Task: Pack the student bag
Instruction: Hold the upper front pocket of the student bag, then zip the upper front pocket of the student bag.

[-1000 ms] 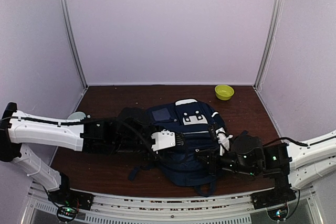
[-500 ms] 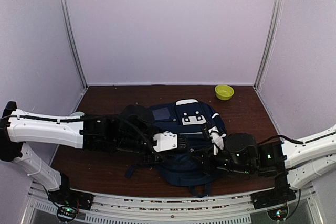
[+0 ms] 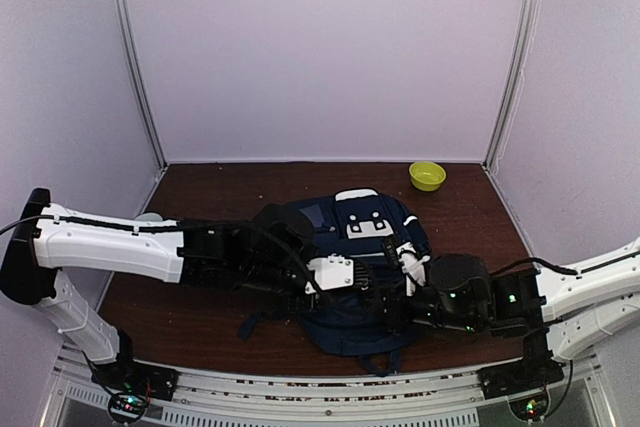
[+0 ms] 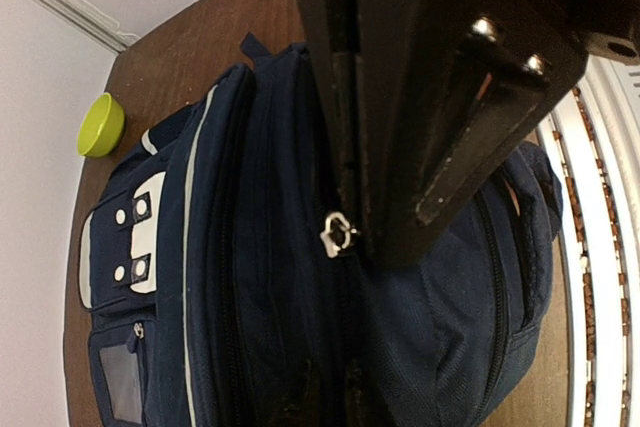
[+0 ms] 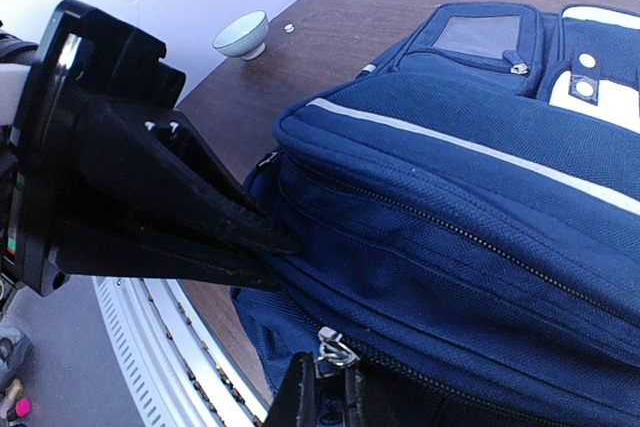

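The student bag [image 3: 362, 237] lies flat mid-table, navy with a white stripe [image 5: 460, 142] and a dotted white patch [image 4: 130, 242]. My left gripper [image 3: 368, 278] reaches across it from the left. Its jaws [image 5: 281, 258] are pinched shut on a fold of the bag's fabric just beside the zip. My right gripper [image 5: 335, 392] comes in from the right at the bag's near side and is shut on the silver zipper pull [image 5: 336, 349]. In the left wrist view that pull [image 4: 338, 233] shows against the right gripper's black fingers [image 4: 400, 147]. The bag's inside is hidden.
A lime-green bowl [image 3: 427, 175] stands at the back right corner. A pale bowl [image 5: 242, 34] stands on the left of the table, mostly hidden behind my left arm in the top view. The metal rail [image 5: 160, 337] runs along the table's near edge.
My left arm has slid right along the bag and its jaws have closed on the fabric. My right arm first shifted left with the zipper pull, then held still.
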Tool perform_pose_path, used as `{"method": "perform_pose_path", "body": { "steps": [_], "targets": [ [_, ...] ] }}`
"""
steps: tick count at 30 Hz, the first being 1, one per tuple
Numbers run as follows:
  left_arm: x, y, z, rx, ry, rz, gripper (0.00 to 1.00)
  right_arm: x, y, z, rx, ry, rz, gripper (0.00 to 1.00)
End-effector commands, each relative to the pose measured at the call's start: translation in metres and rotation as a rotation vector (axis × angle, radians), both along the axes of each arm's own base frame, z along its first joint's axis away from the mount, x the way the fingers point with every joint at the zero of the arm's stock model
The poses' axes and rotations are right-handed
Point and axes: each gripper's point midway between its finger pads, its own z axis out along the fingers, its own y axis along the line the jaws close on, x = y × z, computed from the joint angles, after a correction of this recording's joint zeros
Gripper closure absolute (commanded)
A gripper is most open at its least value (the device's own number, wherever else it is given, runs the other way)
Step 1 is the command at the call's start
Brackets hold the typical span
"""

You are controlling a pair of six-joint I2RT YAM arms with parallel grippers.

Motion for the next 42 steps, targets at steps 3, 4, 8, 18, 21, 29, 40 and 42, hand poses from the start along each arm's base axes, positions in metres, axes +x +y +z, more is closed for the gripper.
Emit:
{"method": "perform_pose_path", "body": {
  "steps": [3, 4, 8, 18, 21, 29, 40, 42],
  "targets": [
    [0.002, -0.008, 0.012, -0.031, -0.026, -0.006, 1.00, -0.001, 0.017, 0.054, 0.171, -0.052, 0.025, 1.00],
    [0.003, -0.006, 0.011, -0.024, -0.028, -0.001, 1.00, 0.000, 0.017, 0.054, 0.170, -0.053, 0.023, 1.00],
    [0.004, -0.003, 0.009, -0.019, -0.034, 0.007, 1.00, 0.001, 0.016, 0.053, 0.164, -0.057, 0.017, 1.00],
    [0.008, 0.011, 0.002, 0.012, -0.057, 0.047, 1.00, 0.012, -0.008, 0.047, 0.115, -0.074, -0.074, 1.00],
    [0.009, 0.017, 0.001, 0.012, -0.064, 0.062, 1.00, 0.018, -0.020, 0.042, 0.107, -0.070, -0.112, 1.00],
    [0.010, 0.032, 0.000, 0.007, -0.069, 0.091, 1.00, 0.028, -0.040, 0.030, 0.102, -0.048, -0.168, 1.00],
    [0.013, 0.051, -0.005, 0.003, -0.063, 0.129, 1.00, 0.044, -0.064, 0.017, 0.078, -0.038, -0.232, 1.00],
    [0.013, 0.054, -0.004, -0.002, -0.062, 0.138, 1.00, 0.046, -0.068, 0.014, 0.073, -0.035, -0.244, 1.00]
  ]
}}
